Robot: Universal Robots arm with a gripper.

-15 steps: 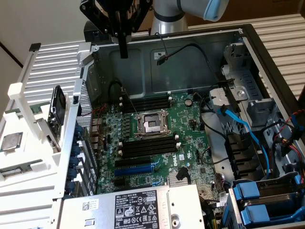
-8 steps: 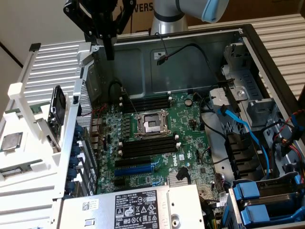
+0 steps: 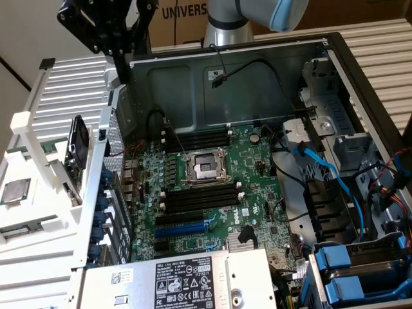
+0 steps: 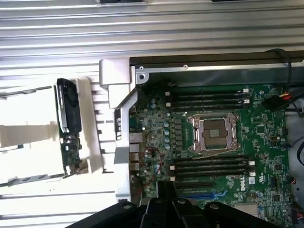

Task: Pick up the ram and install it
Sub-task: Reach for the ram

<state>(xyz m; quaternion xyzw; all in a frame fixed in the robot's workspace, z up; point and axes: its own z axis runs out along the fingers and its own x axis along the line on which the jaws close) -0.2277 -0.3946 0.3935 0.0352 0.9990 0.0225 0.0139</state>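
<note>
Standing on its edge in the white rack (image 3: 38, 187), the ram (image 3: 76, 156) is a thin dark stick outside the computer case (image 3: 257, 71), on the exterior view's left. Its long side runs along the rack slot, and in the wrist view it shows as a dark strip (image 4: 69, 124) with a green end. It is not yet in the computer.

High above it hangs the gripper (image 3: 106, 29), up near the top corner of the case and well apart from the ram. The ram lies down below it and a bit toward the exterior view's left. Nothing is held. Whether the fingers are apart or together, I cannot tell.

On the rack, nearer the exterior view's left edge, a square silver chip (image 3: 14, 192) lies flat.

Inside the case is the green motherboard (image 3: 257, 167). Its long black slots (image 3: 196, 199) with white end clips look bare, and so does the square socket (image 3: 206, 166) between the two groups of slots.
</note>
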